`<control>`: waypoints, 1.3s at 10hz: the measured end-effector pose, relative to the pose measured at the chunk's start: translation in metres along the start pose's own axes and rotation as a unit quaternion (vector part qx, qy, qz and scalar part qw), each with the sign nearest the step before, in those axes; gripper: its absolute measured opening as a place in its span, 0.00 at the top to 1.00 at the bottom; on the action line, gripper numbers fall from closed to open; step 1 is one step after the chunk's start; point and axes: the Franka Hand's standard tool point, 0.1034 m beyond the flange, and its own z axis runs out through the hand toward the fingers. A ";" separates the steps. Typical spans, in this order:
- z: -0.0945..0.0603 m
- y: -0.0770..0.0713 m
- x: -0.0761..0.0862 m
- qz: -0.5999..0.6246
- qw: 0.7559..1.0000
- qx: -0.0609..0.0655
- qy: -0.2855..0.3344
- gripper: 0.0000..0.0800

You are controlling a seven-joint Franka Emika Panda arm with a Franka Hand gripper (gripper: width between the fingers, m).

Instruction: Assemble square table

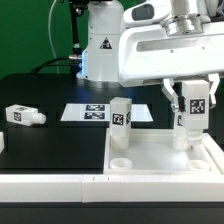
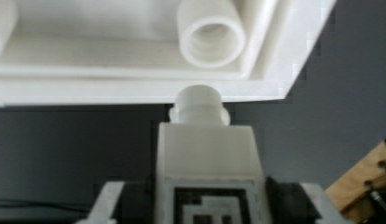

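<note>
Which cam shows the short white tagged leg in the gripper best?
Exterior view: the short white plastic leg hangs upright in the gripper, tag facing the camera, near the rim of the white square slab. The wrist view sees it foreshortened, lengthwise: mainly its rounded peg tip and part of the tag.

Smooth white plastic slab, matt white plastic leg, matt black table

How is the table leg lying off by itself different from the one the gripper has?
The lying leg rests on its side on the black table; the held leg stands upright. The lying leg is free, away from the tabletop; the held leg is clamped in the gripper near the tabletop's corner. Both are short, white and tagged.
</note>
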 end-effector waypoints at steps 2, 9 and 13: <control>0.000 0.003 -0.001 0.001 1.000 -0.003 0.000 0.65; 0.010 -0.020 -0.001 0.035 0.996 0.026 -0.078 0.65; 0.016 -0.014 -0.004 0.025 0.997 0.019 -0.077 0.65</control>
